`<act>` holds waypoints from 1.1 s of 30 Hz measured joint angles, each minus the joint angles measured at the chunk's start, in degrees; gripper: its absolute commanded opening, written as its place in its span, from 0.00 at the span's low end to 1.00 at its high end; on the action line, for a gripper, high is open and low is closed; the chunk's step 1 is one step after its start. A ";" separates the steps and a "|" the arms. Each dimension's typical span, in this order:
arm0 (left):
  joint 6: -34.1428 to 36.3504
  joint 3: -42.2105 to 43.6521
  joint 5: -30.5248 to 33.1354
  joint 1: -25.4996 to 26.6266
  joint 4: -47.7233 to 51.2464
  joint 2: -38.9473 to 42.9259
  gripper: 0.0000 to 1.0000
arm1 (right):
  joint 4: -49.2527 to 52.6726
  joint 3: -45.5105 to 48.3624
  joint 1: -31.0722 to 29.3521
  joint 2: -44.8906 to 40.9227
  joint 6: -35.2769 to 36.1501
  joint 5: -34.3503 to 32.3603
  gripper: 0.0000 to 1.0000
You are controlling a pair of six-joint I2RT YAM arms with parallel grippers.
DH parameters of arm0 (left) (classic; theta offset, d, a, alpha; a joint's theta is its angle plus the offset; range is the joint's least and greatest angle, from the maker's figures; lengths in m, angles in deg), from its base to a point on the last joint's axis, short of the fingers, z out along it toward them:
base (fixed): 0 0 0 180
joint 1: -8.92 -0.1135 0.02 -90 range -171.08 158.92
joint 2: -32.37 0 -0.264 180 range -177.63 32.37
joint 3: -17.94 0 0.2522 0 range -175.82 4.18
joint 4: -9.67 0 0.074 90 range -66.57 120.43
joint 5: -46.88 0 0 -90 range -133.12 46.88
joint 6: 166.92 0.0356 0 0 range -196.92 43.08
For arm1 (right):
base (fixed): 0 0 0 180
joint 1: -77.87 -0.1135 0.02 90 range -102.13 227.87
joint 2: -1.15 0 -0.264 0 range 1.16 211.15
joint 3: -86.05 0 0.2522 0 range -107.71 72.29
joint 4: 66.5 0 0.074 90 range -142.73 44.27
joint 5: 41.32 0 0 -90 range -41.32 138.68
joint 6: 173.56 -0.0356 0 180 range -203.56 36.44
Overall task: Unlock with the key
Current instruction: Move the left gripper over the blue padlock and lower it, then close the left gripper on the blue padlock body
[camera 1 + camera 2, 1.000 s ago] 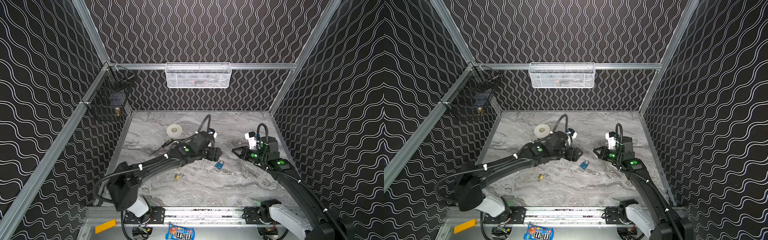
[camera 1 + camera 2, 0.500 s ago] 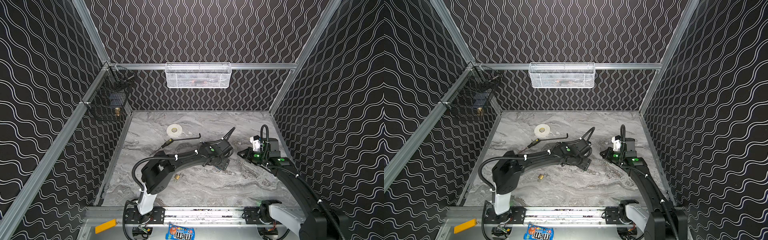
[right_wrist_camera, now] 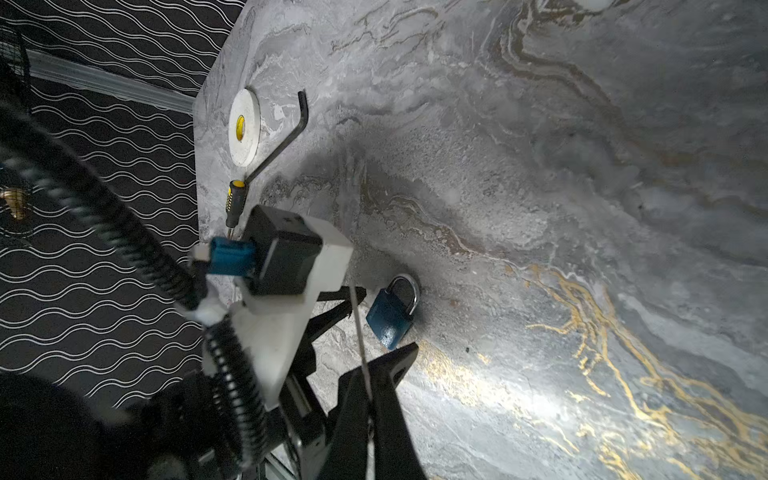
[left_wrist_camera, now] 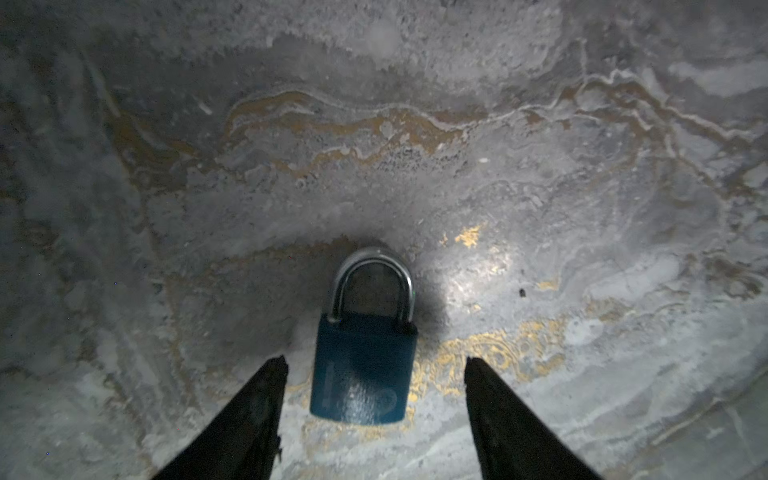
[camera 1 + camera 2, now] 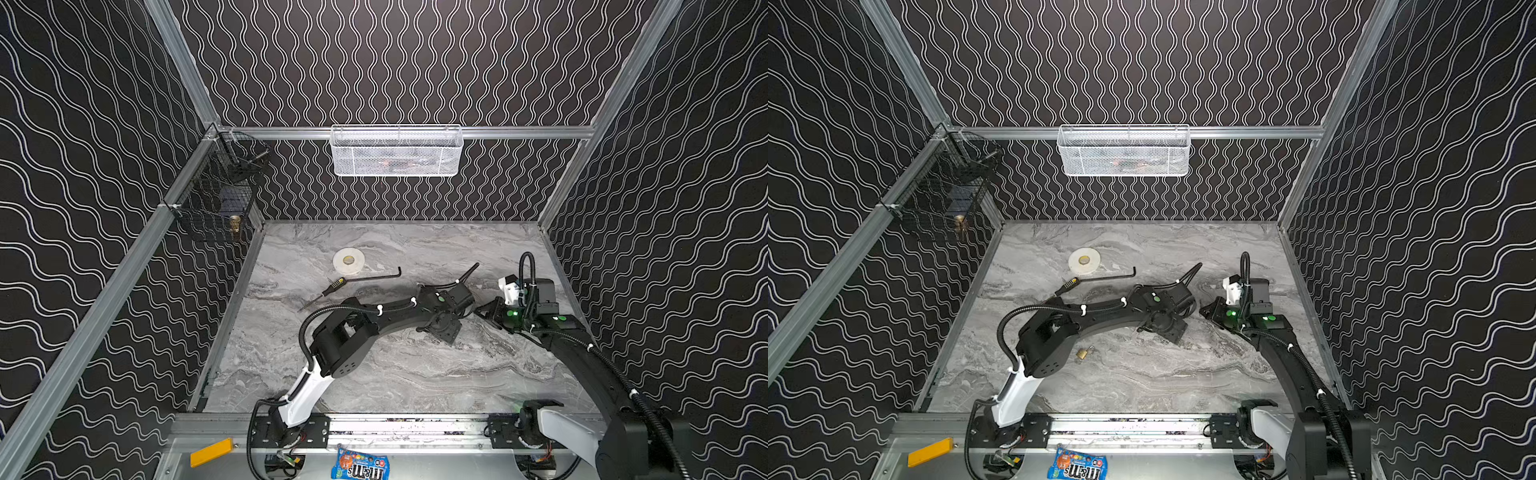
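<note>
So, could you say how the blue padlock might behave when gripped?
The blue padlock looks rigid metal, probably heavy for its size. Its glossy body may slip between the fingers. Lying flat, it should slide, not roll.

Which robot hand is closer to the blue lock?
Left. The left gripper has its open fingers on either side of the blue padlock. The right gripper is shut and is held well above the table, off to the right of the padlock, not around it.

I record a dark-blue rectangular metal padlock [image 4: 361,370], silver shackle [image 4: 374,259], on grey marble-patterned tabletop [image 4: 540,166] with gold-brown veining.
</note>
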 measured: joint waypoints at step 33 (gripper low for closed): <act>-3.10 -3.19 3.13 0.98 3.76 -3.17 0.42 | -1.95 0.98 1.22 2.10 0.39 3.58 0.00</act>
